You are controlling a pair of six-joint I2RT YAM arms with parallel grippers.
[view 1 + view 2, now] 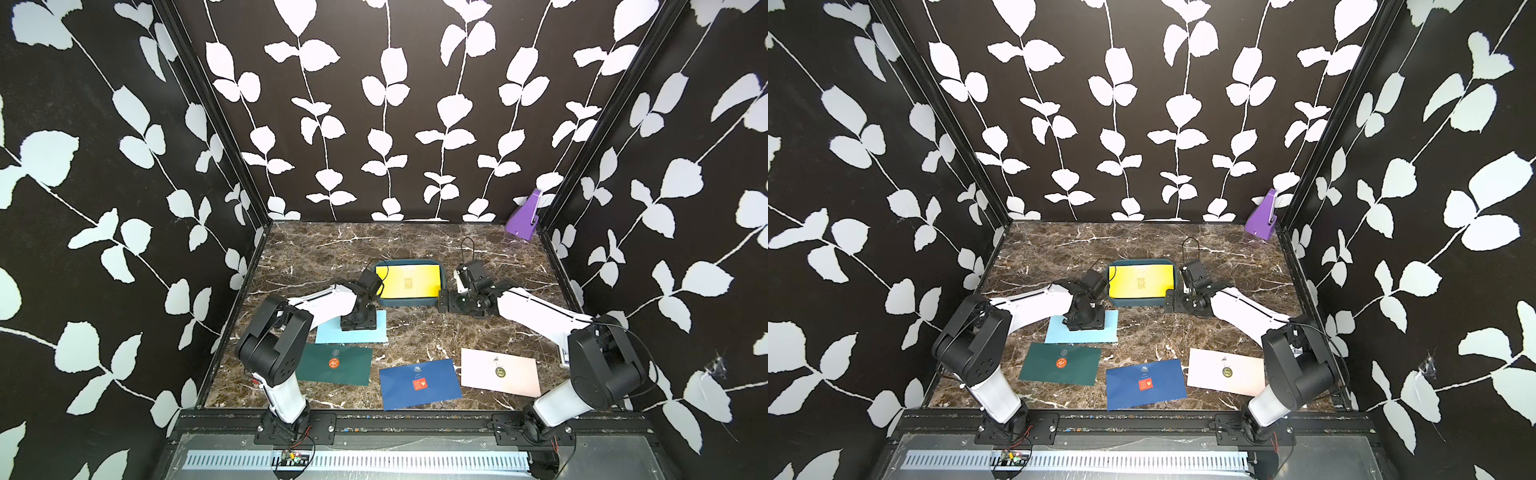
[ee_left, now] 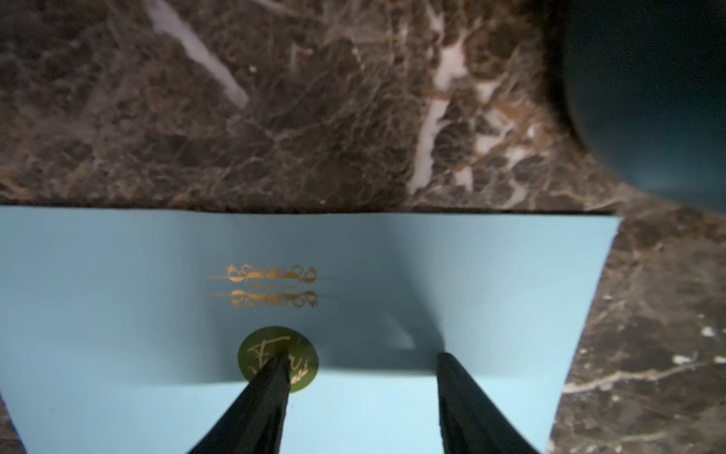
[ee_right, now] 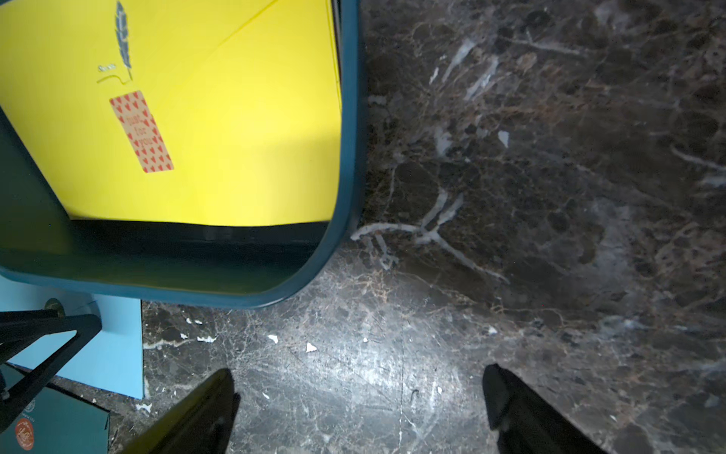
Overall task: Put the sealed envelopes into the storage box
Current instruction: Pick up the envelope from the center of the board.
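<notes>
The storage box [image 1: 409, 304] sits in the middle of the brown marble table [image 1: 332, 249]. A yellow envelope [image 1: 409, 280] lies flat inside it on top. The right wrist view shows a brown sticker [image 3: 141, 131] with red hearts on it that seems to say "just for you". Next to the sticker there is a drawing of a feather and a small word that is too tiny to read.

The left gripper [image 2: 361, 355] points down onto a light blue envelope [image 1: 328, 334], which lies on the table just in front of the box. Its jaws are partly apart and hold nothing between them. Both tips are down at the paper. One fingertip covers part of a round green sticker [image 2: 259, 353] with gold curly writing that starts with "F". Above the sticker is a gold swirl mark [image 2: 271, 285], and its little words are too blurry to read.

The right gripper [image 3: 359, 377] is over bare table just beside the box's near right corner. Its jaws are wide apart and empty.

Three more envelopes lie flat near the front edge:
- A dark green envelope [image 1: 334, 365] has a round orange sticker.
- A navy envelope [image 1: 419, 384] has a red square sticker with a heart.
- A pale pink envelope [image 1: 500, 372] has a dark round sticker.

A purple object [image 1: 523, 218] stands in the far right corner.
</notes>
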